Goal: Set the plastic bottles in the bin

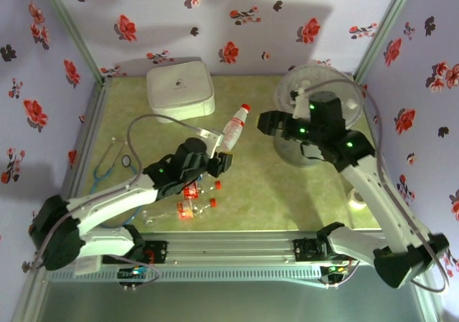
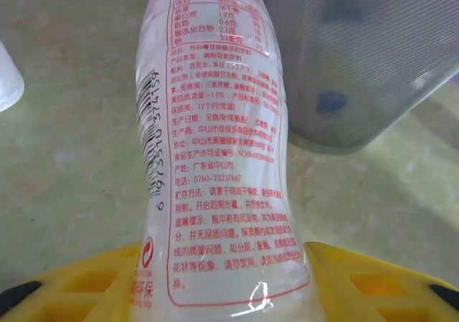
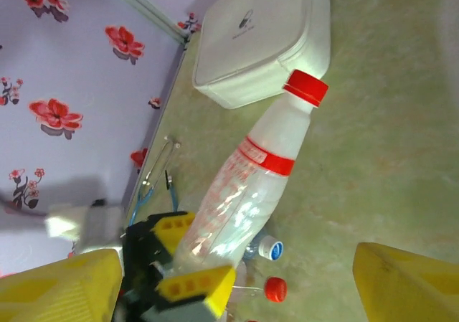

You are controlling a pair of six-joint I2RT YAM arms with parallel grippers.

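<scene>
One bottle [image 1: 233, 127] in left jaws, one bin [image 1: 290, 85], one white box [image 1: 181, 89]

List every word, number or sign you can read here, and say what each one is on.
All on the label of the plastic bottle:
"保质期:12个月(常温)", red print
"产地:广东省中山市", red print
"0760-23237667", red print
"6 973510 374159", black digits beside the barcode
The label's other fine print is too small or blurred to read with confidence.
The white box has a small dark logo on its lid, too blurred to read.
</scene>
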